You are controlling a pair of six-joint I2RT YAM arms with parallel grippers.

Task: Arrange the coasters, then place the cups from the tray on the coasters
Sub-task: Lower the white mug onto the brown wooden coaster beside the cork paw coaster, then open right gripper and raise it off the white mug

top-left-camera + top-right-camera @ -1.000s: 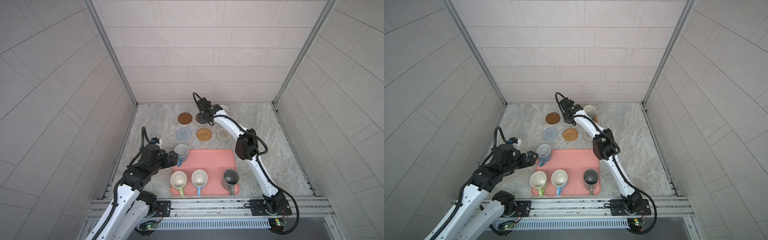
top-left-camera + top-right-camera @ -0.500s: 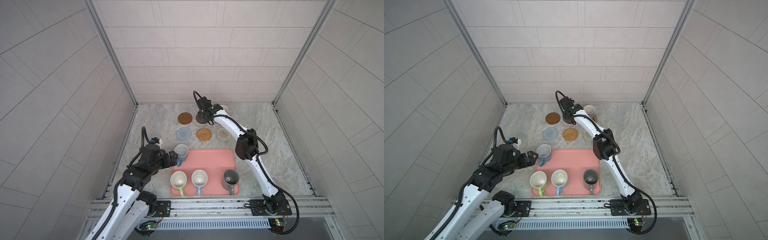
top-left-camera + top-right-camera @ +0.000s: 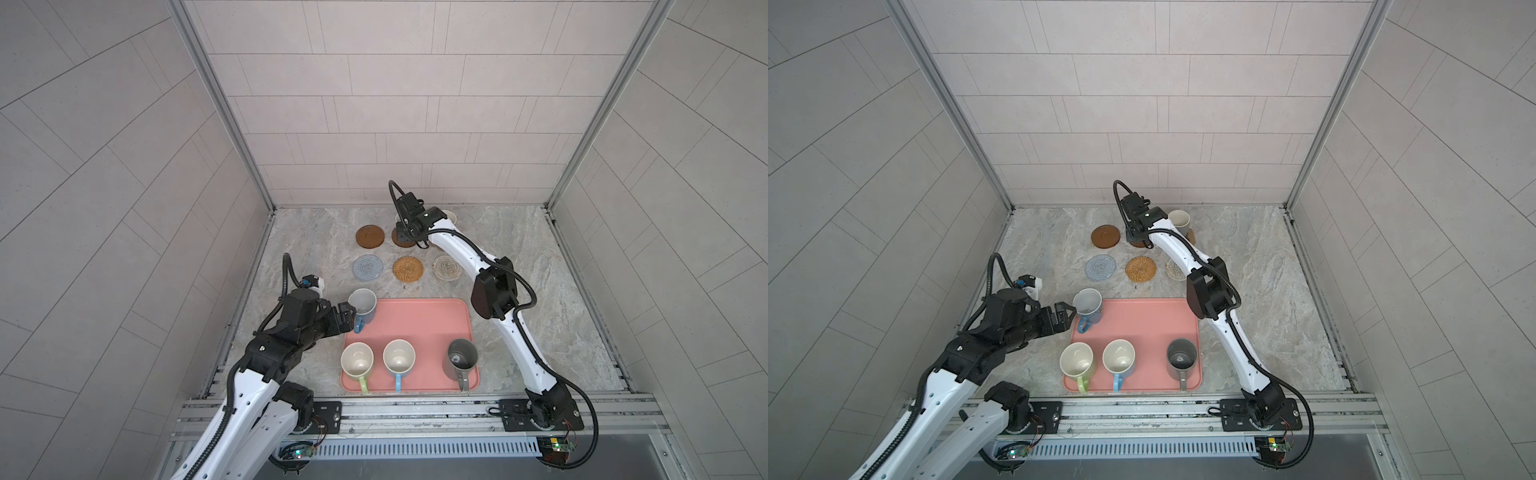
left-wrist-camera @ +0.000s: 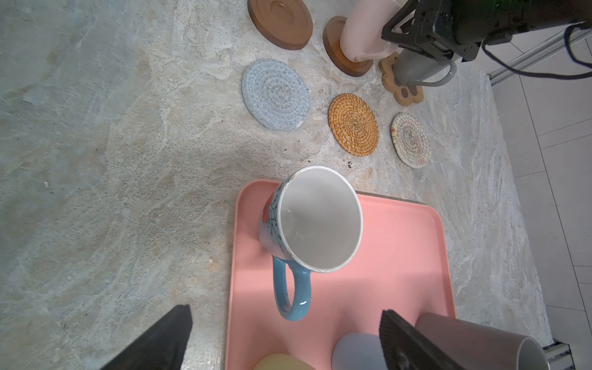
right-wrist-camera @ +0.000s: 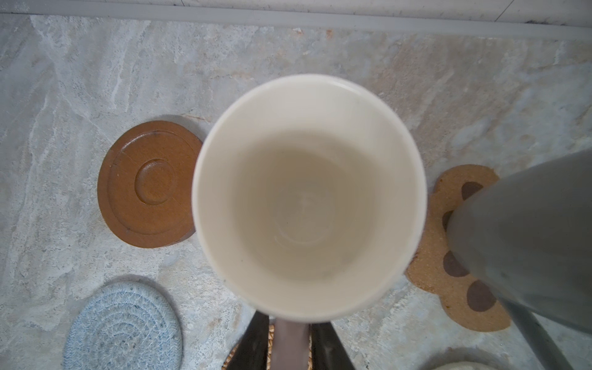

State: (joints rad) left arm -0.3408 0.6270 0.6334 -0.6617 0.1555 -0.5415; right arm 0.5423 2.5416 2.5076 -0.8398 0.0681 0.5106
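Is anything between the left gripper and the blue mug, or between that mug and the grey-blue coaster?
Nothing visible does. The open left gripper faces the handle of the blue mug; only the rim of the tray and bare table lie between that mug and the grey-blue coaster.

the left arm [image 3: 249,395] rises from the near edge on the left, bends at a dark elbow [image 3: 270,353] and reaches forward and inward, low over the surface. its wrist [image 3: 305,311] lies about level. the left gripper [image 3: 1067,316] points toward the middle with its jaws spread wide, and both fingers [image 4: 166,336] show dark at the edge of the left wrist view.

the right arm [image 3: 523,349] climbs from the near edge on the right and folds at a bulky dark elbow [image 3: 494,293]. its white forearm [image 3: 453,247] stretches far toward the back middle. the right gripper [image 5: 290,346] points straight down there. its fingers [image 5: 253,342] stand close together and parallel, and it cannot be told whether they pinch.
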